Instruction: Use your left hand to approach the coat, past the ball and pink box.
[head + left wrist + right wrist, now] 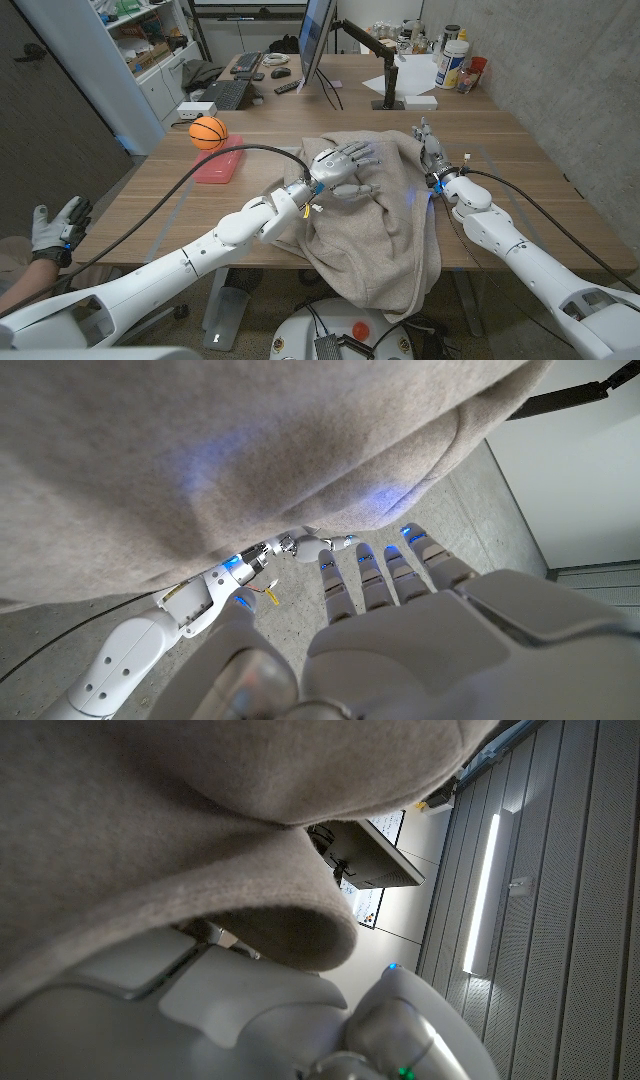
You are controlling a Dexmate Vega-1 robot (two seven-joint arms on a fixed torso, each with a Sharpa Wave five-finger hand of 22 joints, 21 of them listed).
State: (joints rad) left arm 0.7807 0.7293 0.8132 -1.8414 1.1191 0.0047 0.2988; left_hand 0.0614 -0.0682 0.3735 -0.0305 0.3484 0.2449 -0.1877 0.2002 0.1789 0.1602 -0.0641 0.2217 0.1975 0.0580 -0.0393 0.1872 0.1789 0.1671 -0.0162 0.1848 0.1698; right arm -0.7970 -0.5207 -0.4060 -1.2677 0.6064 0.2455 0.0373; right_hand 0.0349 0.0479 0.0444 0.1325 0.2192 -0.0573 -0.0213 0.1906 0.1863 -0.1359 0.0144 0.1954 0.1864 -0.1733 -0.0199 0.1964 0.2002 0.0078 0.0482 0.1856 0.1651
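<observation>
A: Where is the coat (375,225)?
B: Centre of the head view, a beige heap spread on the wooden table (500,150), its lower part hanging over the near edge.

A: And the left hand (343,165)?
B: It is over the coat's upper part, fingers spread apart, holding nothing. Whether it touches the cloth, I cannot tell.

A: The ball (208,132) and pink box (218,160)?
B: Left of centre, well apart from that hand. The orange ball is just above the box in the frame.

A: The right hand (432,152)?
B: At the coat's right edge, fingers pointing up the frame; it grips nothing. In the right wrist view the cloth hangs close over it.

A: Anything else?
B: A person's gloved hand (55,230) at the left edge.
</observation>
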